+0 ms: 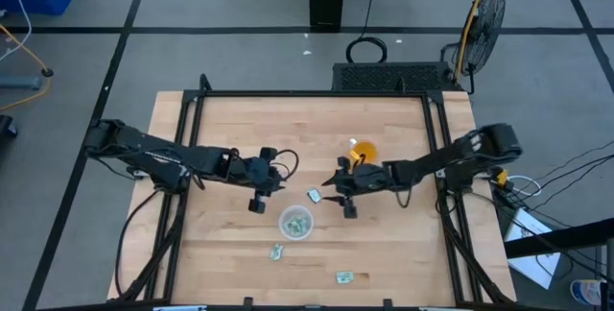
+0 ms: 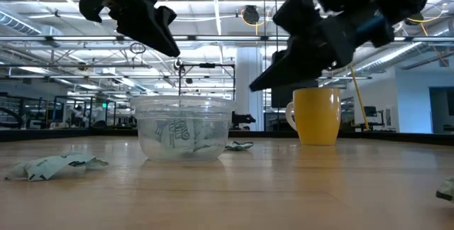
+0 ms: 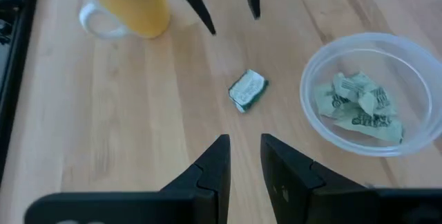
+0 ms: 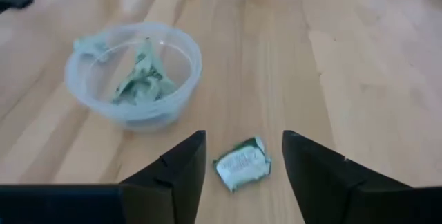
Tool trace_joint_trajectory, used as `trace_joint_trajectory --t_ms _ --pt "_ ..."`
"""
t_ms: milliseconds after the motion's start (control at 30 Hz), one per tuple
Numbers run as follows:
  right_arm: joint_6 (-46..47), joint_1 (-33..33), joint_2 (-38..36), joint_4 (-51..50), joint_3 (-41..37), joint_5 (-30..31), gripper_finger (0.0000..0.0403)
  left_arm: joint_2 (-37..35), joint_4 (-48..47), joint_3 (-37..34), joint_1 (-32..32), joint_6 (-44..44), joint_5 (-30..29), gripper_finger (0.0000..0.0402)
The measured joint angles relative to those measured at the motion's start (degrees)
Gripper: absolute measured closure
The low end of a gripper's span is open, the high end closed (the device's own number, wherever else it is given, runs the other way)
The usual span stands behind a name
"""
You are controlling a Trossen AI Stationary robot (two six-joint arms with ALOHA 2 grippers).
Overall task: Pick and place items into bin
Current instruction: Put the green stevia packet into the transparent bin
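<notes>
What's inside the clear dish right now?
The clear dish holds a heap of crumpled green-and-white packets. How many cannot be told, since they overlap and cover one another.

Bare table rings the packet (image 4: pixel 241 164); bin (image 4: pixel 133 72) stands near.

The bin (image 1: pixel 295 223) is sitting on the tabletop (image 1: pixel 230 129) toward the near edge, with several packets (image 4: pixel 143 79) lying inside it. One packet (image 1: pixel 314 195) is lying just beyond the bin, toward the right edge; the cup (image 1: pixel 364 153) is standing farther back and to the right. Another packet (image 1: pixel 276 251) is lying just in front of the bin, and a third (image 1: pixel 344 276) is resting near the front edge, to the right.
</notes>
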Motion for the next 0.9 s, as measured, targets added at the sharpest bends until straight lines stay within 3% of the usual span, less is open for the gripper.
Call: trace_joint_trajectory --t_ms 400,900 --pt "1.9 0.0 14.3 12.4 0.3 -0.1 0.0232 0.0 -1.8 0.0 0.0 -0.1 -0.4 0.0314" --pt "2.1 -0.7 20.6 14.4 0.7 -0.1 0.0234 0.0 -2.5 0.0 0.1 0.1 -0.8 0.0314"
